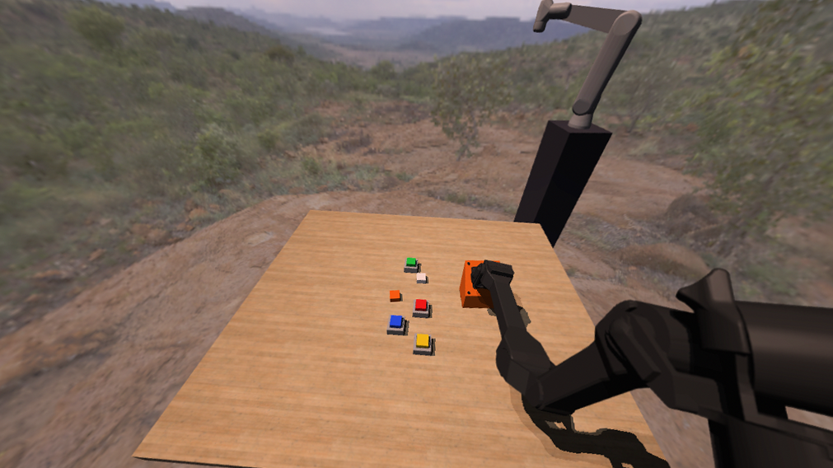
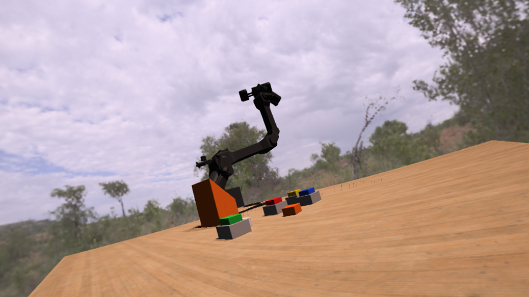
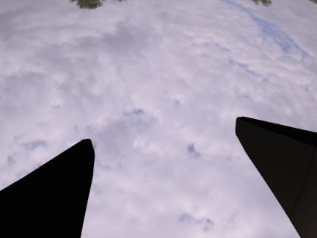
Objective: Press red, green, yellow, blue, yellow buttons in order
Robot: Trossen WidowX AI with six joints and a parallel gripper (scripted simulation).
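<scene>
The red button [image 1: 420, 305] [image 2: 273, 200], green button [image 1: 411, 262] [image 2: 230, 219], yellow button [image 1: 421, 340] [image 2: 294, 192] and blue button [image 1: 395, 321] [image 2: 306, 191] stand raised on grey bases. Green is at the back of the group in the top view, red in the middle, blue to its front left, yellow in front. My gripper [image 3: 166, 136] is open and empty. It is high above the table in the exterior view, away from all the buttons. The wrist view shows mostly sky between the two black fingers.
The wooden table [image 1: 326, 399] [image 2: 348, 266] holds an orange block [image 1: 395, 295] [image 2: 291, 209] near red and blue, and a pale block [image 1: 421, 278] between green and red. A large orange box [image 1: 469, 284] [image 2: 225, 201] stands right of them in the top view. A black post [image 1: 565, 173] stands behind the table.
</scene>
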